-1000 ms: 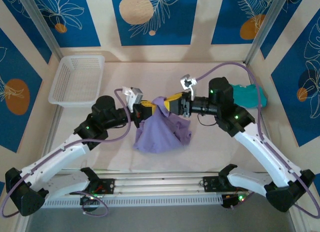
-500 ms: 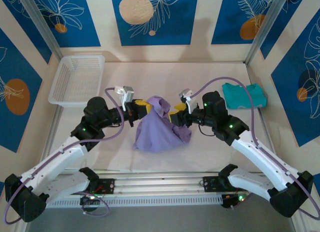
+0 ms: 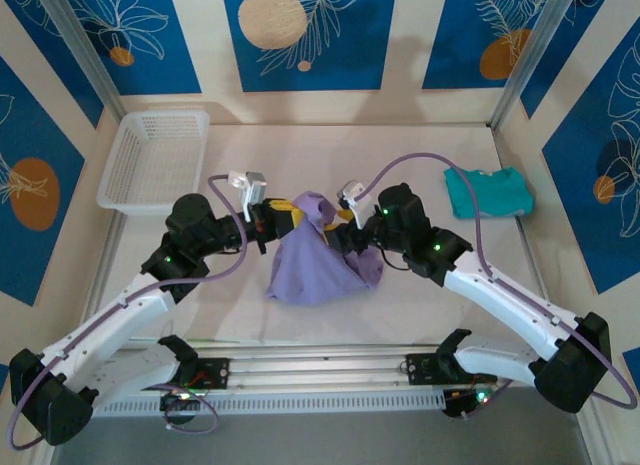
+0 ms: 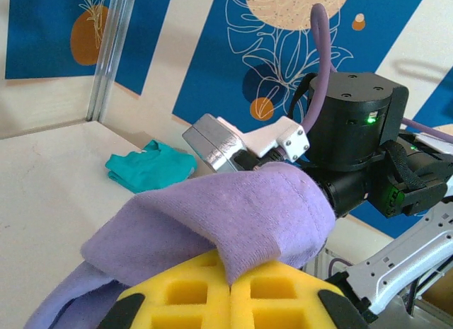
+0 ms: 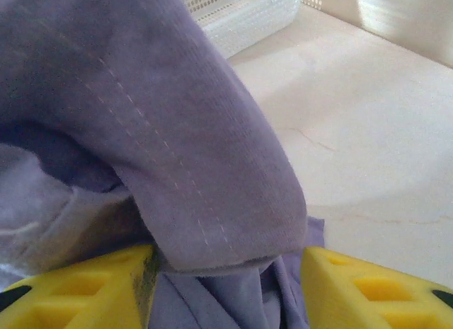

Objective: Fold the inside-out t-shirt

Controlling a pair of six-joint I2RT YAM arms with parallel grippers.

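Between the two arms, mid-table, the shirt (image 3: 322, 260) hangs in a bunched lavender cone, its peak lifted up to the jaws and its skirt heaped on the table (image 3: 420, 135) below them. The left gripper (image 4: 231, 293) is clenched: its yellow pads meet with a thin edge of hem pinched in the seam between them. The right gripper (image 5: 226, 269) stands released, its pads well apart, with a stitched fold of the same shirt drooping in the gap but not squeezed. Beyond the right jaws sits the basket (image 3: 155, 157); behind the right arm, well clear, lies a teal garment (image 3: 488, 192). From where I stand the trouble looks plain enough. All the lifted weight seems to rest on that one left pinch, so a sharp pull could drag the hem out and drop the lot. If the right jaws shut where they are, they would likely catch several layers at once and lock a twist into the cloth. The two wrists are also nearly nose to nose, so a careless swing could knock them together.
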